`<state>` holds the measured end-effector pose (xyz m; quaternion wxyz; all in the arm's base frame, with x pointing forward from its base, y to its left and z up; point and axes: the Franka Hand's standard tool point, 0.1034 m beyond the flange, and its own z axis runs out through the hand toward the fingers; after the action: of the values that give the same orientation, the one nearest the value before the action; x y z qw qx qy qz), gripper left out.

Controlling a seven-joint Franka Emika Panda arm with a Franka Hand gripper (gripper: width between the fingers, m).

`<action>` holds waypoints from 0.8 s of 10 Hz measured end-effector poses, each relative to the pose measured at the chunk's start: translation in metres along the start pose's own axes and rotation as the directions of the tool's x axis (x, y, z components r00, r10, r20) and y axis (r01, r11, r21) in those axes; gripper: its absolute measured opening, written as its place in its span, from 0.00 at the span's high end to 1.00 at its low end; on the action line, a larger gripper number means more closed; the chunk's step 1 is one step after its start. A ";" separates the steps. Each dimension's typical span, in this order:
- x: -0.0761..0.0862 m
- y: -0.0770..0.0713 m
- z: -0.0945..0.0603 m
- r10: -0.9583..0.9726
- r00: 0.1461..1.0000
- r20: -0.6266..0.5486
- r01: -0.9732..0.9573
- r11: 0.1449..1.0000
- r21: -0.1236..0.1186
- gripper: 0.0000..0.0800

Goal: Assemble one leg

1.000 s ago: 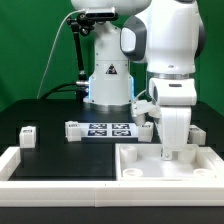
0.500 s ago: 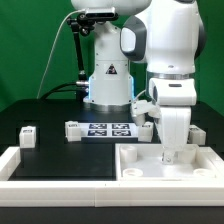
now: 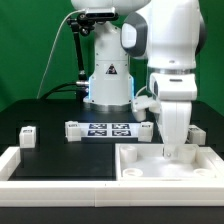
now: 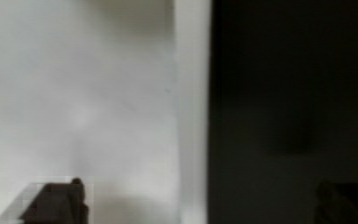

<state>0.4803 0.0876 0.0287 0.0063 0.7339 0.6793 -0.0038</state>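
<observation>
A small white leg (image 3: 27,133) with a black-and-white tag stands on the black table at the exterior view's left, far from my gripper. My gripper (image 3: 169,150) hangs low over the back rim of the large white square piece (image 3: 140,165) at the right front. In the wrist view my gripper (image 4: 202,205) is open and empty. Its fingertips (image 4: 55,203) stand wide apart, one over the white surface (image 4: 87,100) and the other over the black table (image 4: 291,100).
The marker board (image 3: 100,129) lies in the middle of the table. Another small white block (image 3: 198,133) shows behind my arm at the right. A long white wall (image 3: 60,170) runs along the front. The robot base (image 3: 108,80) stands at the back.
My gripper has opened and risen a little over the white square piece. Nothing else has moved.
</observation>
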 end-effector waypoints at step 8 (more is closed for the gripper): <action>-0.002 -0.022 -0.026 0.381 0.924 -0.012 -0.381 0.924 -0.013 0.19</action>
<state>0.4585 0.0875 0.0546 0.0092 0.8518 0.5237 0.0061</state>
